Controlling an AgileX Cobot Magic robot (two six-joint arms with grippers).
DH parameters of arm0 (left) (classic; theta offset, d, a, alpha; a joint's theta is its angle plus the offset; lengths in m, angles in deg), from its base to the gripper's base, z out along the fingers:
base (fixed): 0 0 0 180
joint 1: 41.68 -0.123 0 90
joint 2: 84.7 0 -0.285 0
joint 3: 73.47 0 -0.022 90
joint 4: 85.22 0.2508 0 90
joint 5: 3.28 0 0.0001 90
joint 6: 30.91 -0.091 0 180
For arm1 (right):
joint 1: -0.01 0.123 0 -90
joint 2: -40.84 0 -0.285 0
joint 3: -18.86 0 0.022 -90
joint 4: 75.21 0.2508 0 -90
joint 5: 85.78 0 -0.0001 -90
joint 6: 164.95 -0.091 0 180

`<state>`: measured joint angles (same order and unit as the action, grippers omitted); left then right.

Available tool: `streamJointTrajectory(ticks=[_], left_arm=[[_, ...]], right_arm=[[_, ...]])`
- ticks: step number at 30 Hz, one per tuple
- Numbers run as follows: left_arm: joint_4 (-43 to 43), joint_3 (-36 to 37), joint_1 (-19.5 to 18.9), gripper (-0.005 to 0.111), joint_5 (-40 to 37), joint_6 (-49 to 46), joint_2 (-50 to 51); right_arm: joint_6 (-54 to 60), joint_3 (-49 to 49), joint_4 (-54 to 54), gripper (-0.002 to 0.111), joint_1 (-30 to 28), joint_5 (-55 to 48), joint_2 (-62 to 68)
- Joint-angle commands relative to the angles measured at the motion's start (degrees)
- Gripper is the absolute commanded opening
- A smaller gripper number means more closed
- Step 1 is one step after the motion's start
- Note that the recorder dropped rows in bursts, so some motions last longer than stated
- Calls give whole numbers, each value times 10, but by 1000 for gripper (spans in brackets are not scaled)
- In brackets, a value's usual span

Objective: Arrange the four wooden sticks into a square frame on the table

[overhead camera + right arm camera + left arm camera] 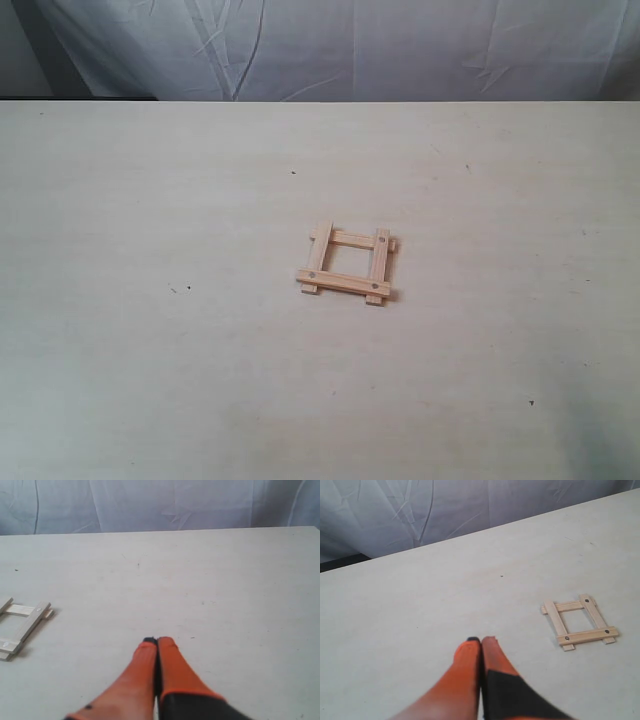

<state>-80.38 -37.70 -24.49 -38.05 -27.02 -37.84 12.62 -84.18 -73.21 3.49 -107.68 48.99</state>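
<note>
Four pale wooden sticks lie crossed as a small square frame (348, 264) near the middle of the beige table (150, 350); dark dots show near three of its corners. The left wrist view has the whole square frame (580, 622) off to one side of my left gripper (481, 640), whose orange fingers are pressed together on nothing. In the right wrist view only one end of the square frame (22, 625) shows at the picture's edge, well away from my right gripper (157, 640), also shut and empty. Neither gripper appears in the exterior view.
A wrinkled white cloth (330, 45) hangs behind the table's far edge. A few tiny dark specks (188, 288) dot the tabletop. Bare table surrounds the frame on all sides.
</note>
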Motion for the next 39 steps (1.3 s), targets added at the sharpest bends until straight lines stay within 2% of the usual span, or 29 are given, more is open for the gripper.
streamJointTrajectory(ticks=[1, 15, 18, 20, 24, 30, 34, 37, 39], left_arm=[[3, 3, 0, 0, 4, 0, -4], [3, 3, 0, 0, 4, 0, -4], [27, 5, 0, 0, 3, 1, -7], [15, 20, -13, 0, 16, 0, -30], [-24, 95, -70, 0, 72, 1, -110], [-38, 264, -139, 0, 145, 1, -257], [-40, 366, -154, 0, 199, 1, -346], [-53, 414, -154, 0, 228, 1, -391], [-63, 415, -154, 0, 236, 1, -391]], right_arm=[[-2, 3, -3, -1, -4, 8, -4], [-2, 3, -3, -1, -4, 11, -4], [-2, 3, -3, -1, -4, 11, -4], [-2, 3, -3, -1, -4, 11, -4], [-2, 3, -3, -1, -4, 11, -4], [-2, 3, -3, -1, -4, 11, -4], [-2, 3, -3, -1, -4, 11, -4], [-2, 3, 2, -1, -4, 9, -4], [-2, 3, 2, -1, -4, 9, -4]])
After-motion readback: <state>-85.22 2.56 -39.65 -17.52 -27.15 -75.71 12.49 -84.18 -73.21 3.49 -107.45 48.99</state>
